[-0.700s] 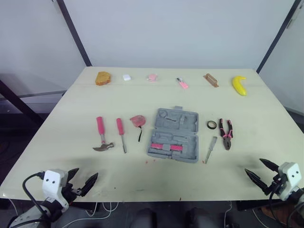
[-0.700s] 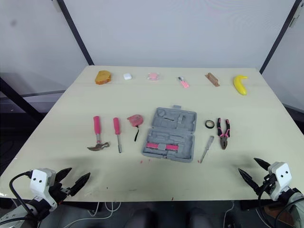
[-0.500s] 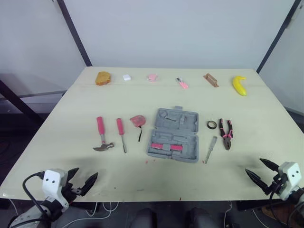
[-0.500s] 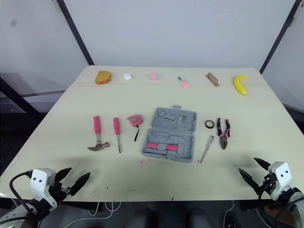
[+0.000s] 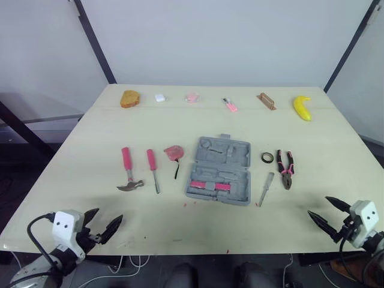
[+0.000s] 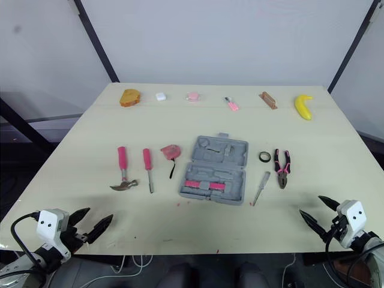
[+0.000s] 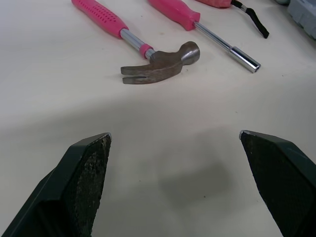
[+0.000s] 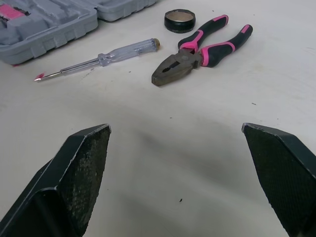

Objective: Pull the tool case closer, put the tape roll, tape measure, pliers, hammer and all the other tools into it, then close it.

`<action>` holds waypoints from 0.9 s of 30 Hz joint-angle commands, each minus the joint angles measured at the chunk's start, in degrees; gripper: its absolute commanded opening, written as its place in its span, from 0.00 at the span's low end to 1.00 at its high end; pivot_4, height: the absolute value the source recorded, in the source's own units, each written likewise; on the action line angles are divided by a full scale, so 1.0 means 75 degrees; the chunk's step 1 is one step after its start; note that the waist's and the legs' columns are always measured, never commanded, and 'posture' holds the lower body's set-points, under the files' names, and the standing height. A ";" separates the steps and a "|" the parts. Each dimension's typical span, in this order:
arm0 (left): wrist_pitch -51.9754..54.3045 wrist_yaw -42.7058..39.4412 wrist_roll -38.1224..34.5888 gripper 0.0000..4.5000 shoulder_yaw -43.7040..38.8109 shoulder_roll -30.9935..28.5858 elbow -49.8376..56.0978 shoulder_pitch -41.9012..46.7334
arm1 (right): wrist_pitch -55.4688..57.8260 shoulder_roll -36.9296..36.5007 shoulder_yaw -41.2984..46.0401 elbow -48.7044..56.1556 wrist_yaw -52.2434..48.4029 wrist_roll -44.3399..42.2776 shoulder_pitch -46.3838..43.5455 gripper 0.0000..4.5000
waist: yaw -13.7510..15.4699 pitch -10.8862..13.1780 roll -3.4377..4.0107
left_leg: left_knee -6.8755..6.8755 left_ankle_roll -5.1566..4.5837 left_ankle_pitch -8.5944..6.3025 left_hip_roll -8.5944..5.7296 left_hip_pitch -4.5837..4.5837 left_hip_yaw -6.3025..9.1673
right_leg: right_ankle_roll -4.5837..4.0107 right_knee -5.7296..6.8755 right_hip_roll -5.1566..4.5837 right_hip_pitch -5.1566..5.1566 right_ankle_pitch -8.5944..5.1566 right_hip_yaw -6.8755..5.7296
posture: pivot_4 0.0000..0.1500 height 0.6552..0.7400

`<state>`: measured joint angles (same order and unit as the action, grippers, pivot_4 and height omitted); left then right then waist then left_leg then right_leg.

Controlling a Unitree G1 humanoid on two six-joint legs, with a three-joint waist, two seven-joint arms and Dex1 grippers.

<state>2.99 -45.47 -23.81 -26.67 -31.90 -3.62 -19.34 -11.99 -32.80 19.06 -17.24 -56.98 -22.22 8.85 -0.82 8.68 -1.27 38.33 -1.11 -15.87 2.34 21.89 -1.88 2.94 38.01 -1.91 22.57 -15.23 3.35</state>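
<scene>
The tool case (image 5: pixel 219 171) lies opened flat in the middle of the bench (image 5: pixel 210 123). It is grey with moulded recesses, has a pink-handled piece in its near half, and its carry handle is on the far edge. Just right of it lie a clear-handled screwdriver (image 5: pixel 266 188), the black tape roll (image 5: pixel 267 157) and the pliers (image 5: pixel 285 168) with pink-and-black grips; the roll is just beside the pliers. To its left are the pink tape measure (image 5: pixel 174 152) with its strap trailing nearward, a pink-handled driver (image 5: pixel 153 169), and the hammer (image 5: pixel 128 170) with its head toward the near side. All of these lie apart from the case.

A broad bare strip of bench runs between this row and the near edge, and another separates it from the small items along the far edge, with a banana (image 5: pixel 302 107) at the far right. The left tool (image 5: pixel 107 217) hangs at the near left edge and the right tool (image 5: pixel 318 206) at the near right edge. Both have their fingers spread wide and hold nothing.
</scene>
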 commanded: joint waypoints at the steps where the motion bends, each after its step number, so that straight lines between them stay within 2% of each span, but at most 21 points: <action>1: 0.0596 -0.0139 -0.0312 0.98 0.0097 -0.0422 0.0490 0.0527 | 0.0429 -0.0166 -0.0110 0.0880 0.0223 -0.0081 -0.0272 1.00 | 0.0006 0.0000 0.0000 | 0.0000 0.0000 0.0000 0.0000 0.0001 0.0002 | 0.0000 0.0000 0.0000 0.0000 0.0000 -0.0002 | 1.00 1.00; 5: 0.1206 -0.0269 -0.0451 0.98 0.0437 -0.0757 0.0687 0.1396 | 0.1235 -0.0210 -0.0295 0.1463 0.0630 -0.0100 -0.0716 1.00 | 0.0008 0.0000 0.0000 | 0.0003 0.0000 0.0000 -0.0001 0.0002 0.0006 | 0.0002 0.0003 0.0000 -0.0001 0.0002 -0.0005 | 1.00 1.00; 9: 0.1510 -0.0504 -0.0228 0.98 0.0994 -0.1076 0.0250 0.2564 | 0.1969 -0.0250 -0.0762 0.1938 0.1004 0.0222 -0.1186 1.00 | 0.0011 0.0002 0.0001 | -0.0001 0.0000 0.0000 -0.0013 0.0024 0.0021 | 0.0004 0.0001 0.0005 0.0017 0.0003 -0.0020 | 1.00 1.00; 14: 0.1257 -0.1474 0.0271 0.98 0.2030 -0.1284 -0.1514 0.4597 | 0.2653 -0.0306 -0.1594 0.1664 0.1267 0.0878 -0.2322 1.00 | 0.0006 0.0009 0.0005 | 0.0001 0.0000 0.0001 -0.0027 0.0027 0.0023 | 0.0003 0.0001 0.0017 0.0017 0.0003 -0.0027 | 1.00 1.00; 19: 0.0428 -0.2179 0.0985 0.98 0.2864 -0.0955 -0.3835 0.6557 | 0.2762 0.0023 -0.2502 0.1048 0.1434 0.1555 -0.3399 1.00 | -0.0002 0.0008 0.0005 | 0.0004 0.0000 0.0001 -0.0026 0.0046 0.0006 | 0.0003 0.0000 0.0027 0.0028 0.0003 -0.0031 | 1.00 1.00; 22: -0.0162 -0.2471 0.1388 0.98 0.3190 -0.0684 -0.5220 0.7470 | 0.2824 0.0275 -0.2898 0.0568 0.1597 0.1931 -0.3945 1.00 | 0.0008 0.0008 0.0004 | 0.0020 0.0009 0.0006 -0.0027 0.0151 0.0011 | 0.0002 0.0014 0.0027 0.0118 0.0005 -0.0044 | 1.00 1.00; 23: -0.0382 -0.2547 0.1554 0.87 0.3301 -0.0585 -0.5729 0.7773 | 0.2864 0.0388 -0.3023 0.0419 0.1663 0.2034 -0.4135 0.88 | 0.0006 0.0008 0.0004 | 0.0021 0.0031 0.0019 -0.0028 0.0156 0.0009 | 0.0003 0.0013 0.0026 0.0122 0.0005 -0.0045 | 1.00 1.00; 24: -0.0542 -0.2596 0.1669 0.85 0.3368 -0.0522 -0.6096 0.7987 | 0.2894 0.0467 -0.3099 0.0316 0.1701 0.2097 -0.4266 0.86 | 0.0004 0.0008 0.0004 | 0.0022 0.0031 0.0019 -0.0028 0.0159 0.0009 | 0.0003 0.0011 0.0026 0.0123 0.0005 -0.0045 | 1.00 1.00; 25: -0.0679 -0.2643 0.1770 0.78 0.3431 -0.0459 -0.6432 0.8178 | 0.2895 0.0526 -0.3188 0.0215 0.1730 0.2183 -0.4380 0.78 | 0.0001 0.0008 0.0004 | 0.0022 0.0031 0.0019 -0.0028 0.0159 0.0008 | 0.0003 0.0010 0.0026 0.0123 0.0005 -0.0045 | 1.00 1.00; 27: -0.0968 -0.2657 0.2009 0.57 0.3528 -0.0287 -0.7153 0.8577 | 0.2820 0.0595 -0.3431 -0.0068 0.1787 0.2475 -0.4625 0.57 | -0.0006 0.0009 0.0004 | 0.0021 0.0009 0.0006 -0.0028 0.0159 0.0008 | 0.0003 0.0010 0.0026 0.0123 0.0005 -0.0044 | 1.00 1.00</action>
<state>-2.09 -64.96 -9.70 -0.20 -33.93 -55.10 43.85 9.72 -28.20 -6.57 -17.44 -44.24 -4.80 -24.99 -0.86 8.75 -1.24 38.49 -1.05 -15.82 2.13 23.09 -1.80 2.96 38.08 -1.71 23.49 -15.19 3.01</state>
